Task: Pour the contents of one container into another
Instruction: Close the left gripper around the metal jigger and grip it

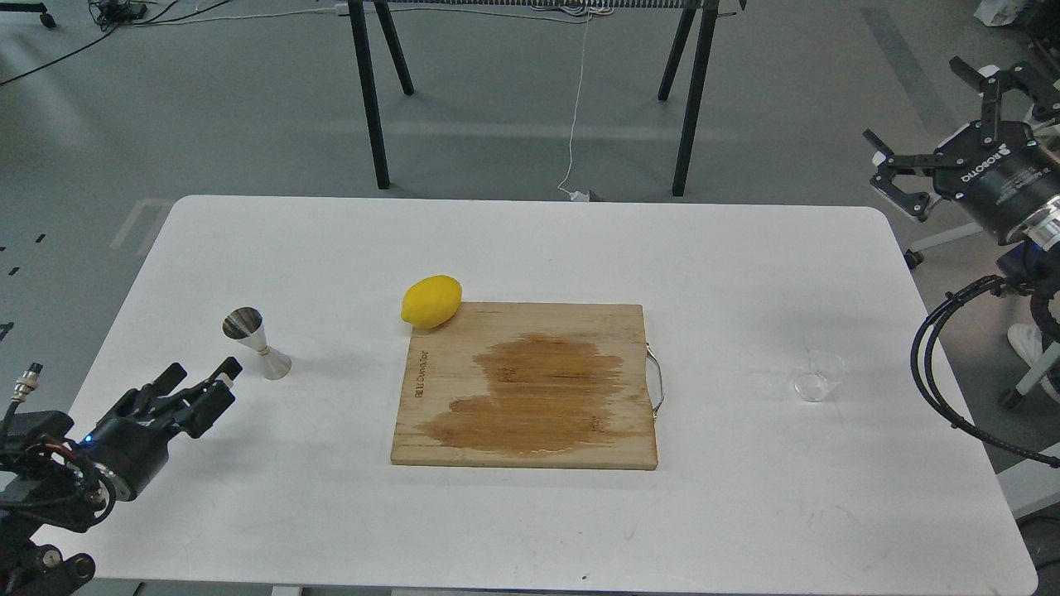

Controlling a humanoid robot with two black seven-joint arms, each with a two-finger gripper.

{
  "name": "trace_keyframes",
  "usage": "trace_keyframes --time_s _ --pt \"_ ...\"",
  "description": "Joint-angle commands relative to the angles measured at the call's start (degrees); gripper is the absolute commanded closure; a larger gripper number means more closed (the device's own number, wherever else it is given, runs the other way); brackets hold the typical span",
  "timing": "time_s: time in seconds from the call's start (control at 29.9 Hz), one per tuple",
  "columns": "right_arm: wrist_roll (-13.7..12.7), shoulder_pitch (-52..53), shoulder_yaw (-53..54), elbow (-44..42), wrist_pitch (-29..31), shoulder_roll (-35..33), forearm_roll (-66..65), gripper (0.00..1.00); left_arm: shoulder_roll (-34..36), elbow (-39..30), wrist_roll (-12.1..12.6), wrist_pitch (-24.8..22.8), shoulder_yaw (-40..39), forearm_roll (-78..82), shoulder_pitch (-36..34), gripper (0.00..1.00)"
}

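Note:
The steel hourglass jigger [256, 343] stands upright on the left part of the white table [530, 248]. The small clear cup [818, 377] stands near the table's right side. My left gripper [199, 377] hovers low over the table's front left, open, its fingertips just short of the jigger's base and holding nothing. Off the table's right edge, my right gripper [927, 124] is raised, open and empty, far above and behind the cup.
A wooden cutting board [530, 385] with a dark wet stain and a metal handle lies in the middle. A yellow lemon [431, 300] rests at its far left corner. Black table legs and a white cable stand on the floor behind.

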Motion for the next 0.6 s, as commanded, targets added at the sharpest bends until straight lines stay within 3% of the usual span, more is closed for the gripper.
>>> trace_keyframes --time_s 0.0,0.57 --pt "0.0 0.1 0.12 -0.13 0.0 0.03 0.0 0.01 -3.4 4.43 0.0 0.0 0.7 0.27 -2.15 0.0" --pt "0.0 0.53 0.12 0.22 0.0 -0.15 0.0 0.01 -7.98 7.78 0.0 0.0 3.78 0.19 -5.76 0.01"
